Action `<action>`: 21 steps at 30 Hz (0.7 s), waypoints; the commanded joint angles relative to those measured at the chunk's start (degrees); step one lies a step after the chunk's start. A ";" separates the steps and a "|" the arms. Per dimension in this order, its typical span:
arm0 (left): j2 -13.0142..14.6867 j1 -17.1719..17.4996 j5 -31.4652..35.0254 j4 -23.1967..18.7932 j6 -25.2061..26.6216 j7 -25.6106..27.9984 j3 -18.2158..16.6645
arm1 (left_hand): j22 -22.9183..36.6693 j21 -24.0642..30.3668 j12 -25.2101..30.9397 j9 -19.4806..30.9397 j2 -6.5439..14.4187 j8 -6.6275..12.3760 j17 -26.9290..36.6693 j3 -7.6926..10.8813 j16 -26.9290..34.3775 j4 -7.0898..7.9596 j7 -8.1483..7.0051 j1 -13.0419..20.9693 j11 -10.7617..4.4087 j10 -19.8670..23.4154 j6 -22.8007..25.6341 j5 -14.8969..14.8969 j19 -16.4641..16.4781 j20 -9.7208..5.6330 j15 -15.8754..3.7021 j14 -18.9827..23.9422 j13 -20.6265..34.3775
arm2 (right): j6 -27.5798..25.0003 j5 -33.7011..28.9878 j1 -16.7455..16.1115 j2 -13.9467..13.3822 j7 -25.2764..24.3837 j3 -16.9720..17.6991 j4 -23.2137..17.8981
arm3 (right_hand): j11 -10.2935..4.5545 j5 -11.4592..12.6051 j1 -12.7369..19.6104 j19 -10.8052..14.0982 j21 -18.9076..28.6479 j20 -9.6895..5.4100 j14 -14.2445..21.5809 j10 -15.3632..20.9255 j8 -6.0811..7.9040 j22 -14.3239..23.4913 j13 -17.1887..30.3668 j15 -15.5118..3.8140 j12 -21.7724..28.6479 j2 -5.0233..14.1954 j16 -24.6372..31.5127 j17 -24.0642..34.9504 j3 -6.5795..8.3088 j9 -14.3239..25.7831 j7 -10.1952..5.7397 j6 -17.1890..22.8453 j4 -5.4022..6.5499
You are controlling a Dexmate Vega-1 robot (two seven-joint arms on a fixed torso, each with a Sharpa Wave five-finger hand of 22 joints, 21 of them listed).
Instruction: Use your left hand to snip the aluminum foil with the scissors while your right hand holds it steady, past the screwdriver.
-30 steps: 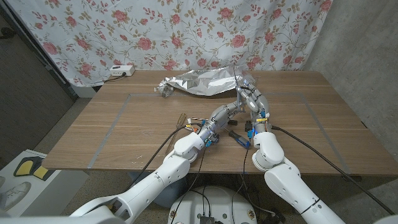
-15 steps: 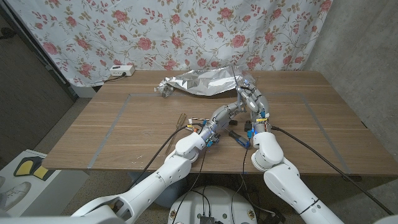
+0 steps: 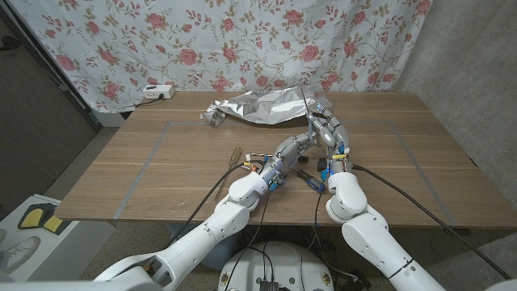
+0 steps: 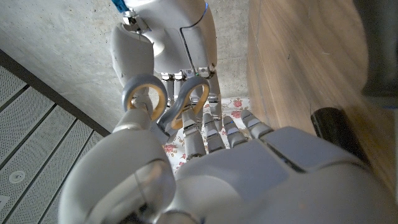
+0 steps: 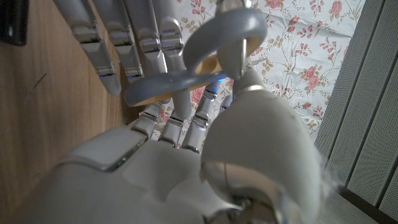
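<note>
The left hand (image 3: 292,148) has its digits through the grey loop handles of the scissors (image 4: 166,102) just beside the right hand (image 3: 323,123), which is near the crumpled silver aluminium foil (image 3: 258,107) on the far desk (image 3: 161,162), so the blades should probably reach the sheet's edge before closing.

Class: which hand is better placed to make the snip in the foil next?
Left, likely: the left hand has its thumb at the handle loops of the scissors. The right hand is by the aluminum foil, better for steadying it.
</note>
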 commanded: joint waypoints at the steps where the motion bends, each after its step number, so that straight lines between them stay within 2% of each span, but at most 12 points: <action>1: 0.00 0.47 0.19 -0.58 0.27 0.79 0.07 | 0.34 0.15 0.24 0.20 -0.25 0.28 0.25 -0.28 0.52 0.10 -0.55 -0.25 -0.06 0.57 0.37 0.09 0.06 0.63 -0.39 1.00 0.39 | 0.21 -0.56 -0.14 -0.16 0.17 -0.03 0.11 | -5.85 -0.36 0.19 -0.57 -1.01 -0.14 -0.62 6.58 0.35 -0.08 -0.81 -10.11 -0.64 1.25 -0.32 0.01 -0.09 0.04 0.03 1.13 0.19; 7: 0.09 0.68 0.46 -0.92 0.18 1.22 0.12 | 0.56 0.67 1.28 0.18 0.63 0.43 1.01 -0.71 1.60 0.53 -0.83 -0.64 -0.90 2.35 0.89 0.15 1.05 1.28 -1.42 3.36 1.18 | 1.03 -0.49 -0.07 -0.16 0.78 -0.04 0.50 | -5.82 -0.43 0.02 -0.29 -1.37 -0.48 -0.64 6.63 0.15 -0.08 -1.27 -10.14 -0.93 1.31 -0.32 0.08 -0.14 -0.02 0.03 1.02 0.21; 15: 0.13 1.26 0.39 -1.77 0.34 2.10 0.03 | 0.97 1.20 3.79 0.16 2.60 0.97 3.19 -1.20 4.62 0.64 -1.02 -0.53 -3.13 6.50 1.91 0.21 1.81 1.77 -2.06 7.84 3.13 | 2.01 -0.14 -0.12 0.19 1.24 -0.05 1.05 | -5.82 -0.47 0.05 0.04 -1.73 -1.06 -0.46 6.70 -0.05 -0.07 -1.40 -10.25 -0.96 1.51 -0.22 0.22 -0.06 -0.08 0.03 0.88 0.14; 21: 0.15 1.49 -0.01 -2.11 0.69 2.14 0.05 | 1.23 1.74 6.13 0.49 3.52 1.67 5.10 -1.43 6.77 0.01 0.25 0.58 -3.77 9.29 2.81 0.20 2.71 2.95 -2.34 10.32 5.06 | 2.36 -0.31 -0.21 0.33 1.20 -0.02 1.12 | -5.81 -0.49 0.19 0.52 -1.85 -0.99 -0.12 6.66 -0.10 -0.05 -1.37 -10.37 -0.90 1.57 -0.03 0.39 0.02 -0.11 0.04 0.96 0.01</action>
